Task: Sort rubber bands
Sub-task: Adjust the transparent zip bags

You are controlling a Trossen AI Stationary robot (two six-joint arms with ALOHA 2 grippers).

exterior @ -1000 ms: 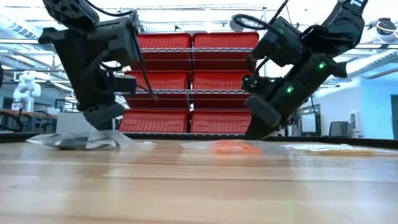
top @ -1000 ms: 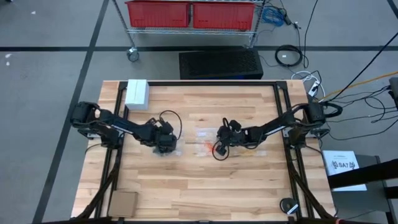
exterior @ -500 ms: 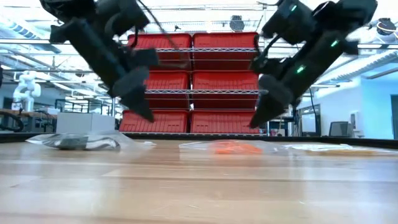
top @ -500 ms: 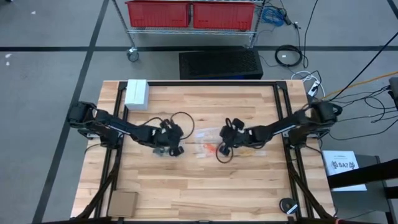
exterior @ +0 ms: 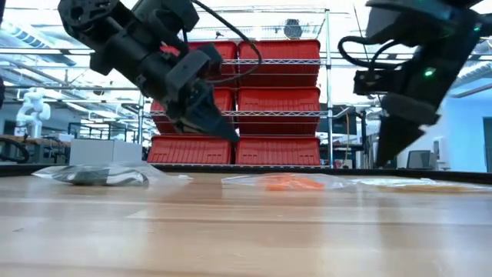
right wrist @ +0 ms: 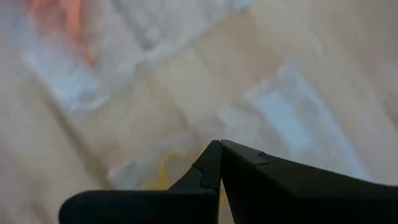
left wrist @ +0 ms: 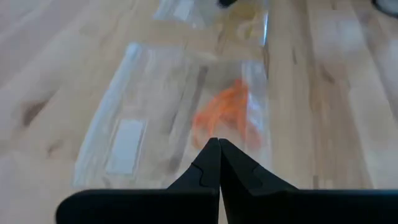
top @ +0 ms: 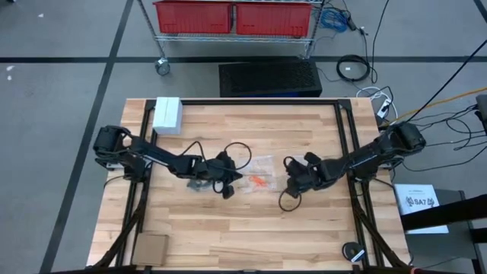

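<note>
Flanking the orange bands: both grippers pinched together, the left one nearer

Seen from above, the orange rubber bands are found bunched inside a clear plastic zip bag near the middle of the wooden table. The left gripper is held just beside that bunch, on its left, with its fingers pressed together on nothing. The right gripper is held a little farther off on the opposite side, fingers likewise pressed together and empty. The bunch is therefore bracketed between the two tips, and the left arm is judged the nearer.

In the left wrist view the orange bands are seen directly ahead of the joined fingertips, their smear running roughly along the gripper's own pointing line, under the clear film. In the right wrist view a pale tan or yellowish patch is made out just beside the fingertips, under another clear bag, though what it is cannot be told.

From table height both grippers are seen lifted clear of the wood, and the orange bunch lies flat between them. A second bag with dark contents is left well to the left side
</note>
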